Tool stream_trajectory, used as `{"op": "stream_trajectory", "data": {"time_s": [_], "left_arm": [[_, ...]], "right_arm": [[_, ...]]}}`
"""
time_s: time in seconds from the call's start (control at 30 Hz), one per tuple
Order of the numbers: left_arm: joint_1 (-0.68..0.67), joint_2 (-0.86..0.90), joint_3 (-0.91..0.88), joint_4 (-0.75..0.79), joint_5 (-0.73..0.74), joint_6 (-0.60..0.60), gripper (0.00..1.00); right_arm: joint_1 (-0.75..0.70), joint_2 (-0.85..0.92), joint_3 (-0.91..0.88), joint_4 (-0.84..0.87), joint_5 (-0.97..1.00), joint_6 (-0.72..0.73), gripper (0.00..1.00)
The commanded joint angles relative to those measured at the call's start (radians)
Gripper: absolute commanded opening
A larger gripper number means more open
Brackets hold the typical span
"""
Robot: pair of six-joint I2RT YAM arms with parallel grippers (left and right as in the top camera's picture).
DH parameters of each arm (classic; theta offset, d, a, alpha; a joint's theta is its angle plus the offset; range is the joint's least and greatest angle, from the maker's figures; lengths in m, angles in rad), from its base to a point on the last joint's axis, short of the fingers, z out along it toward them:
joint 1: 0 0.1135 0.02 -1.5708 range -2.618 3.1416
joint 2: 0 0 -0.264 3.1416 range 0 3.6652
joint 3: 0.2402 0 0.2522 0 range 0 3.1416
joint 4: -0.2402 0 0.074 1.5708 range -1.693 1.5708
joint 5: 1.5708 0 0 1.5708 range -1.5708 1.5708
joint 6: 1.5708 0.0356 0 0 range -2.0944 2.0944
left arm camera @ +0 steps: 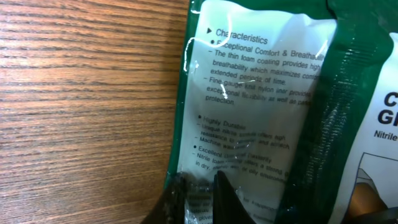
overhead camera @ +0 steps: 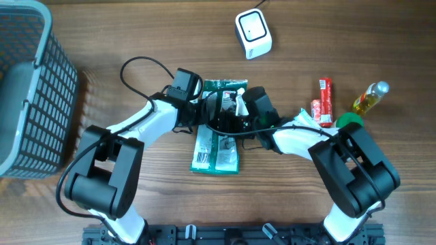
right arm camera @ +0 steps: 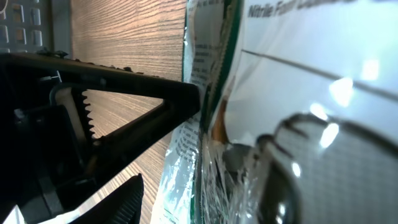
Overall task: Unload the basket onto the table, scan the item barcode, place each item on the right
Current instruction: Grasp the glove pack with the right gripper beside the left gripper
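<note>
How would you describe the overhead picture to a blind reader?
Two robot arms meet over a green-and-white glove packet mid-table. A white scanner sits beyond it, a gray basket at the left edge, red packets and a yellow bottle on the right.

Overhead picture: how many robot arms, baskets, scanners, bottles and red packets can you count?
Robot arms: 2
Baskets: 1
Scanners: 1
Bottles: 1
Red packets: 2
Total: 7
</note>
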Motion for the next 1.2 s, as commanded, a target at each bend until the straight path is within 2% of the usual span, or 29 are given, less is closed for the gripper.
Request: {"op": "stream_trajectory", "data": {"time_s": [0.0,0.2,0.47,0.8,0.83,0.93,1.0,1.07,1.1,1.17], "left_arm": [[-0.011,0.038,-0.023,-0.008,-0.018,-0.003,0.09],[0.030,0.037,-0.023,0.007,-0.022,0.005,0.08],[0.046,0.037,-0.023,0.007,-0.022,0.013,0.08],[0.046,0.037,-0.023,0.008,-0.022,0.013,0.08],[0.046,0.037,-0.023,0.008,-0.022,0.013,0.08],[0.046,0.037,-0.023,0.010,-0.021,0.013,0.08],[0.047,0.032,-0.023,0.002,-0.021,0.012,0.07],[0.053,-0.001,-0.023,0.006,-0.022,0.012,0.13],[0.065,-0.034,-0.021,0.007,-0.023,0.013,0.14],[0.100,-0.095,-0.021,0.007,-0.023,0.012,0.15]], "right_arm": [[0.006,0.037,-0.014,-0.010,-0.021,-0.011,0.57],[-0.001,0.028,-0.014,-0.011,-0.064,-0.016,0.64],[-0.055,0.005,-0.014,-0.039,-0.066,-0.089,0.54],[-0.055,0.008,-0.014,0.043,-0.066,-0.106,0.50],[-0.055,0.008,-0.014,0.055,-0.065,-0.122,0.48],[-0.055,0.008,-0.014,0.054,-0.066,-0.124,0.25],[-0.055,0.007,-0.014,0.055,-0.066,-0.124,0.14],[-0.055,0.007,-0.014,0.055,-0.066,-0.129,0.09],[-0.055,0.007,-0.014,0.054,-0.066,-0.144,0.05],[-0.055,0.007,-0.014,0.055,-0.065,-0.147,0.04]]}}
